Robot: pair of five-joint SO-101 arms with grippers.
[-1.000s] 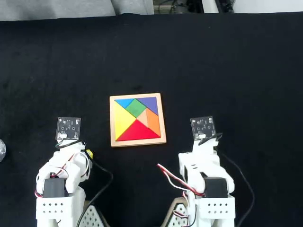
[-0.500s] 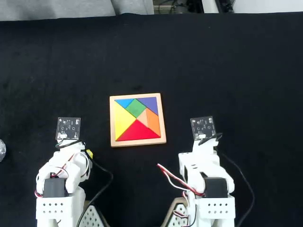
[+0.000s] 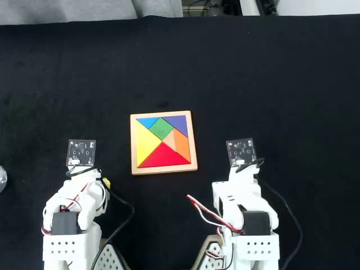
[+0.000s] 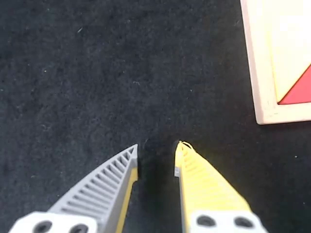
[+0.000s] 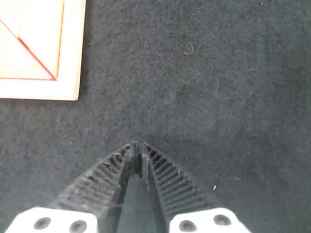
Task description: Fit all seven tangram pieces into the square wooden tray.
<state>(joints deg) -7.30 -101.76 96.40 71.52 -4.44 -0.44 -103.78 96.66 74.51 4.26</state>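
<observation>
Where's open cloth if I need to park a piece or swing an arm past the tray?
Bare black cloth lies beyond the tray to the far edge, and wide on both its sides. The tray itself is full. Tightest: the strips between the tray's near corners and the left gripper and right gripper.

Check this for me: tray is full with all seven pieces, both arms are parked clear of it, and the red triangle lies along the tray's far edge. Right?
One thing is off. The red triangle lies along the tray's near edge, the side facing the arms, not the far edge; the high view shows it. The rest stands: the tray is full with all seven pieces, and the left arm and right arm are parked clear of it.
</observation>
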